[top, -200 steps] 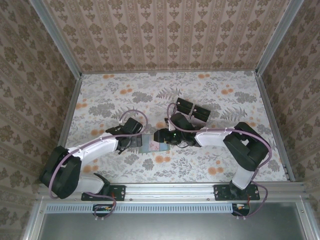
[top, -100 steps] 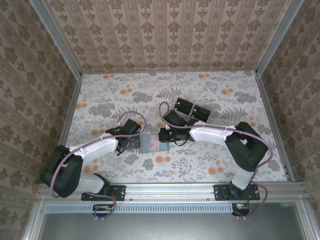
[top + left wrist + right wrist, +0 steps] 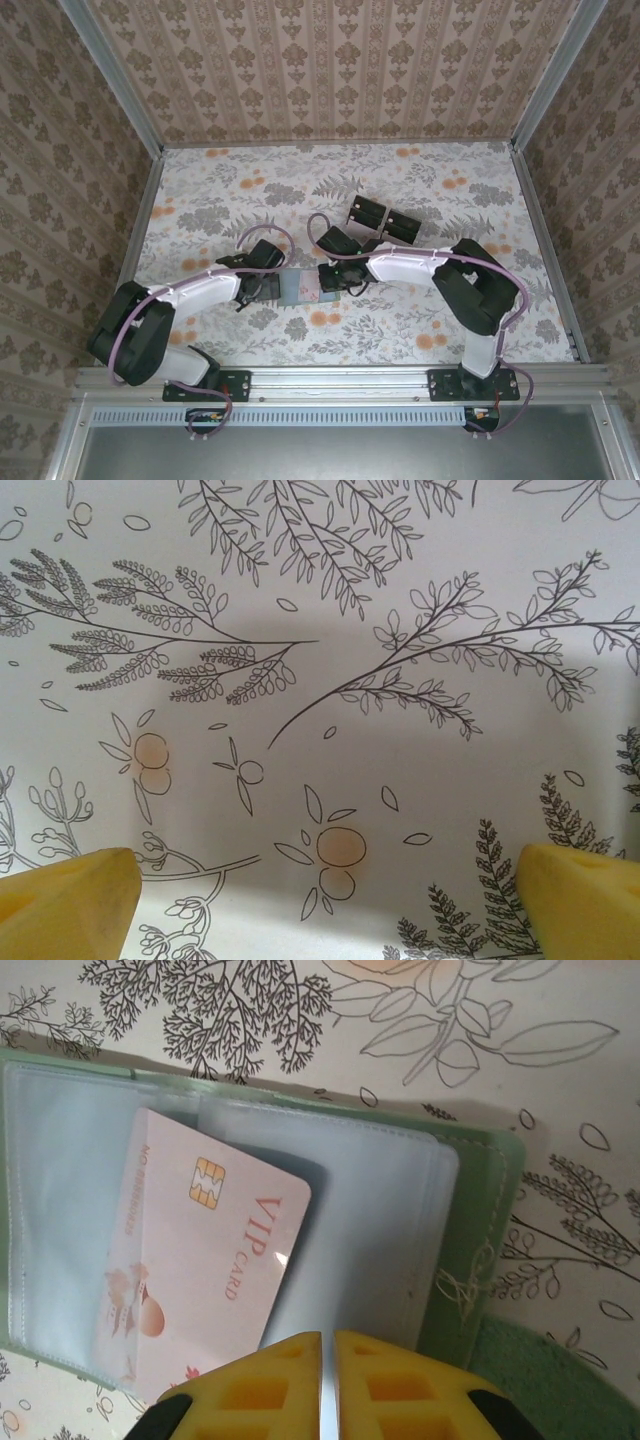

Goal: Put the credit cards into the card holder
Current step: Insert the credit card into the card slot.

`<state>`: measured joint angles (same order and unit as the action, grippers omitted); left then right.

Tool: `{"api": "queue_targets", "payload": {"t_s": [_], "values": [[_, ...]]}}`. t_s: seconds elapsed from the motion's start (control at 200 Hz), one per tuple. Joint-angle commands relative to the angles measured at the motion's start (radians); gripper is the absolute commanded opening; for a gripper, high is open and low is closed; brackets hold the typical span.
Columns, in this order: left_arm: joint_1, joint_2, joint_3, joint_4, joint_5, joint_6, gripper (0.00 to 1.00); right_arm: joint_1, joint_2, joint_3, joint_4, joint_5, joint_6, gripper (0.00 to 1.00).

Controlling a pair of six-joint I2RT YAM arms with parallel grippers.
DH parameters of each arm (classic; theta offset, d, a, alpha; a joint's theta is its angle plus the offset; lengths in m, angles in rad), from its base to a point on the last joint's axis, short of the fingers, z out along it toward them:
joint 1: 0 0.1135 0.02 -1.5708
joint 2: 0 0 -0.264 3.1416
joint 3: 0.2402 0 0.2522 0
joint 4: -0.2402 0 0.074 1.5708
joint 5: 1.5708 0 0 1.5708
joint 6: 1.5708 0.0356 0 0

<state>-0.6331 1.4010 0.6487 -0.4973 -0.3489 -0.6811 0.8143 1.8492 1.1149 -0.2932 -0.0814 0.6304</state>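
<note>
From above, the arms cover part of the open holder (image 3: pixel 488 1215) mid-table (image 3: pixel 430 185). A pink card (image 3: pixel 200 1260) lies on its clear pocket, with one corner hidden under the right gripper (image 3: pixel 323 1365). Its fingers are pressed together, and I can't tell if they're pinching anything. The left gripper (image 3: pixel 325 890) is spread wide over bare cloth.

My counter (image 3: pixel 230 180) is covered in a pale print of grey ferns and orange blossoms. A back wall (image 3: pixel 340 70) and side walls (image 3: pixel 40 150) in beige damask paper enclose it, with aluminium posts (image 3: pixel 112 80) at the corners and a metal rail (image 3: pixel 340 381) along the near edge.
</note>
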Motion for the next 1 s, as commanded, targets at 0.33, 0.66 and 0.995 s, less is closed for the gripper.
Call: {"api": "queue_targets", "payload": {"t_s": [0.33,0.66,0.995], "values": [[0.008,0.053,0.003,0.026,0.013,0.000,1.00,0.020,0.079,0.104,-0.023,-0.022,-0.014,0.13],[0.007,0.059,0.000,0.035,0.018,0.003,1.00,0.025,0.119,0.149,0.005,-0.067,0.008,0.13],[0.007,0.058,0.005,0.027,0.018,0.002,1.00,0.026,0.070,0.151,0.018,-0.056,0.005,0.14]]}}
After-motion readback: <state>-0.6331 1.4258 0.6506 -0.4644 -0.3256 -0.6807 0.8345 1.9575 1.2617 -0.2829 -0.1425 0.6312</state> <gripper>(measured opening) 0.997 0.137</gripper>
